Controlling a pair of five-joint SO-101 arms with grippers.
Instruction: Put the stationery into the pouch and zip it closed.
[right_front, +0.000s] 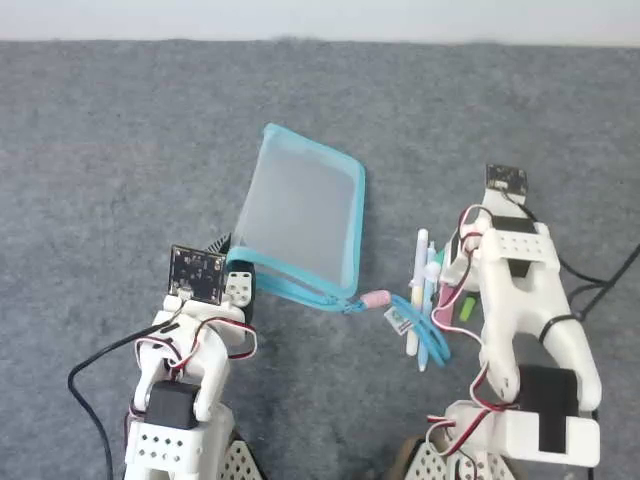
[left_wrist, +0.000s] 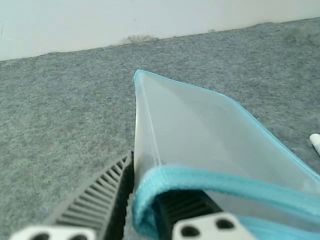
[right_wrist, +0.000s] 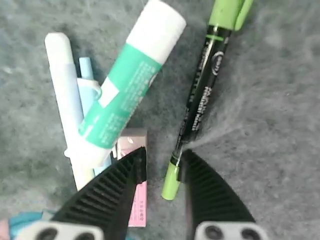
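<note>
On the speckled grey felt tabletop (right_front: 120, 150) I see a frosted clear plastic pouch (right_front: 300, 215) trimmed turquoise, a teal-and-white glue stick (right_wrist: 127, 82), a black marker (right_wrist: 200, 100) capped lime green and a white pen (right_wrist: 60, 90)

Grey felt-covered counter (right_front: 120, 150). On it: clear blue-trimmed pouch (right_front: 300, 215), white pen (right_wrist: 62, 95), glue stick (right_wrist: 125, 85), green marker (right_wrist: 200, 100), pink eraser (right_wrist: 129, 140).

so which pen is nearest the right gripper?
The black marker with green ends: its green tip lies between the right gripper fingers. The white pen and blue pen lie past the glue stick.
</note>
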